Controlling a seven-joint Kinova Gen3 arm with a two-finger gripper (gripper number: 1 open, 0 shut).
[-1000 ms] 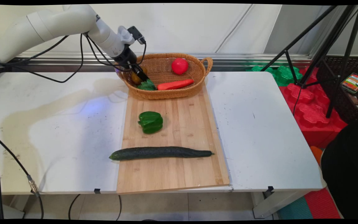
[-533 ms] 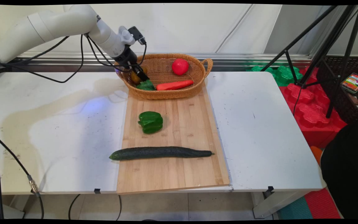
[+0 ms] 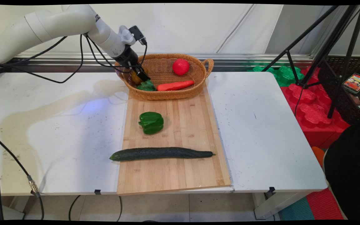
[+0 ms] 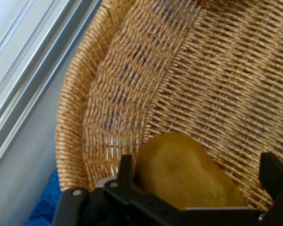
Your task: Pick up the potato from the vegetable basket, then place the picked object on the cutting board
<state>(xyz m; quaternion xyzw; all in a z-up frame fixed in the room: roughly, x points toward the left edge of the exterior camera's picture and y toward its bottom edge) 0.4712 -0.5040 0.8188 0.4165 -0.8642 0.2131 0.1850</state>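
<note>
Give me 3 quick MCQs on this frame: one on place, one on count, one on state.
1. Where does the cucumber lie?
A. in the basket
B. across the cutting board, one tip past the board's left edge
C. on the floor

2. How many red or orange-red items are in the basket?
A. none
B. two
C. five

3. What is between the fingers of the end effector?
A. a yellow-brown rounded item
B. the green pepper
C. nothing

Answers:
1 B: main view shows it crossing the board's near part.
2 B: a red ball-like fruit and a carrot.
3 A: hand view shows the yellow item between both fingers; the pepper sits on the board.
</note>
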